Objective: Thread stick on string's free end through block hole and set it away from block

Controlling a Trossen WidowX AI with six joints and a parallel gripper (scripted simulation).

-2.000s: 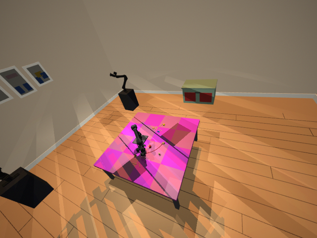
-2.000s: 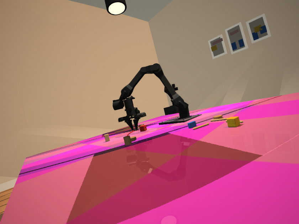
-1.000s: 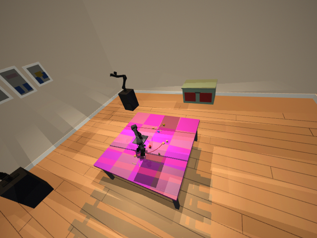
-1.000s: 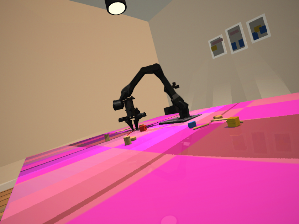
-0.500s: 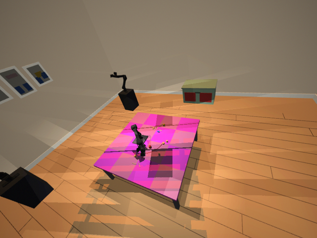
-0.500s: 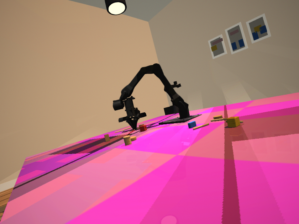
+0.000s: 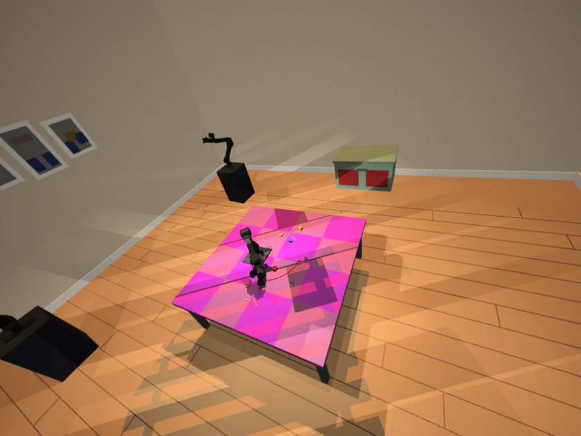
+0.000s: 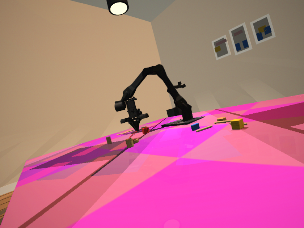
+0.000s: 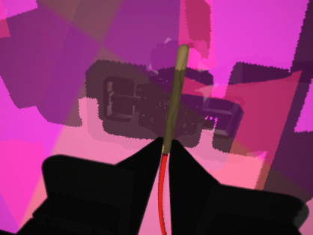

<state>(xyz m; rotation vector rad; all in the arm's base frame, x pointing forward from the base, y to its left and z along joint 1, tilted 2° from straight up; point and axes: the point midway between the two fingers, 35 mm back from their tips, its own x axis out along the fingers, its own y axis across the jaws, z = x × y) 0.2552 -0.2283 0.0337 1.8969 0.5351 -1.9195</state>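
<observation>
Wooden upright piece (image 7: pixel 291 282) (image 8: pixel 108 140), exterior view, leftmost on the pink counter (image 7: pixel 305 344) (image 8: pixel 171 191) (image 9: pixel 22 168). Rightward: wooden cylinder (image 7: pixel 306 258) (image 8: pixel 129 143); round button (image 7: pixel 299 262) (image 8: pixel 135 140); tool (image 7: pixel 261 286) (image 8: pixel 137 130) (image 9: pixel 166 143), narrowed upon the stick (image 9: pixel 176 97), whose near end meets the red string (image 7: pixel 287 275) (image 8: pixel 133 134) (image 9: pixel 161 191); red block (image 7: pixel 274 268) (image 8: pixel 145 130); blue block (image 7: pixel 290 241) (image 8: pixel 195 126); yellow cube (image 7: pixel 300 228) (image 8: pixel 237 123).
</observation>
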